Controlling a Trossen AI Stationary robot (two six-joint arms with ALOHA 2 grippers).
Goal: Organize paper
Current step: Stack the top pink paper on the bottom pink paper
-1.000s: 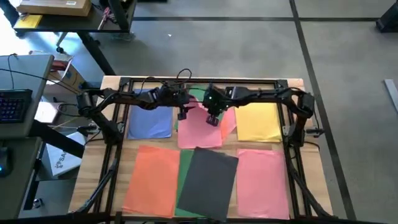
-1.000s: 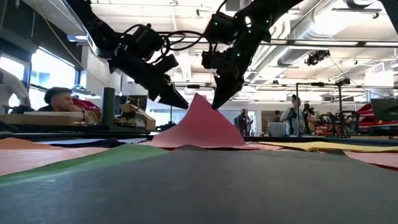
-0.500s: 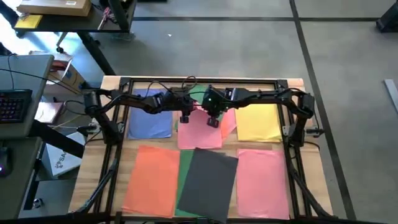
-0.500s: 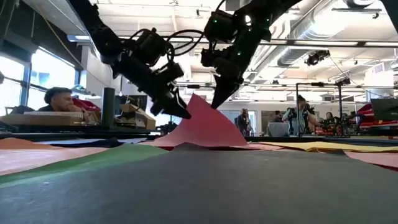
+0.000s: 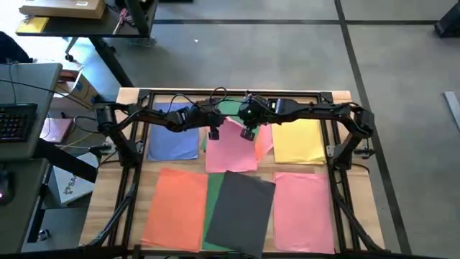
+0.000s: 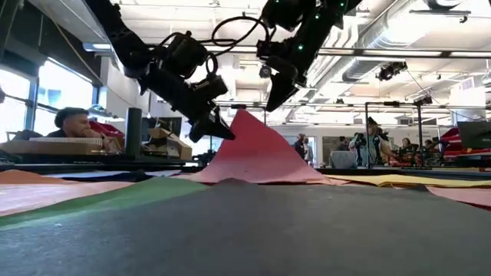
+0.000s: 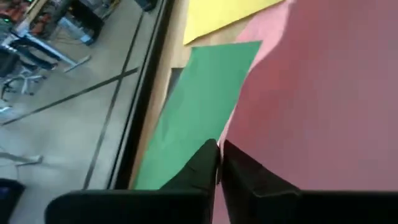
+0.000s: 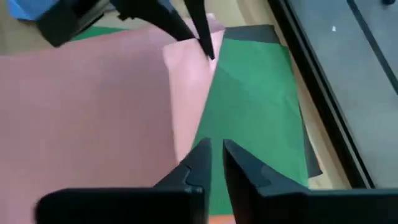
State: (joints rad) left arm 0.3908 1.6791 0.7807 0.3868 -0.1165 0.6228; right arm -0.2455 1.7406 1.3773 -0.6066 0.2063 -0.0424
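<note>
i'm looking down at the wooden table [image 5: 338, 208], sitting on a grey concrete floor [image 5: 287, 50] with dark seam lines, and a desk with a keyboard [image 5: 16, 122] is poking in beside the left arm's side. through the low view the room behind is running deep, with exposed ceiling ducts [image 6: 368, 57], a person leaning at a bench [image 6: 73, 126] and more people standing farther back. there's a box under the desk with dark lettering [image 5: 66, 188], but i'm not able to read it.

paper is lying all over the table: orange sheet [image 5: 176, 208], dark grey sheet [image 5: 241, 205] overlapping a green one [image 5: 213, 212], pink sheet [image 5: 302, 208] in the near row, then blue sheet [image 5: 172, 133] and yellow sheet [image 5: 298, 140] at the far row with a middle pink sheet [image 5: 231, 150] between them, lying over another green sheet [image 7: 193, 118].

the left gripper [image 6: 222, 130] is pinching the raised corner of that middle pink sheet, so it's peaking up like a tent in the low view. the right gripper [image 6: 275, 98] is hanging just above the peak, apart from it, fingers nearly together and gripping nothing.
</note>
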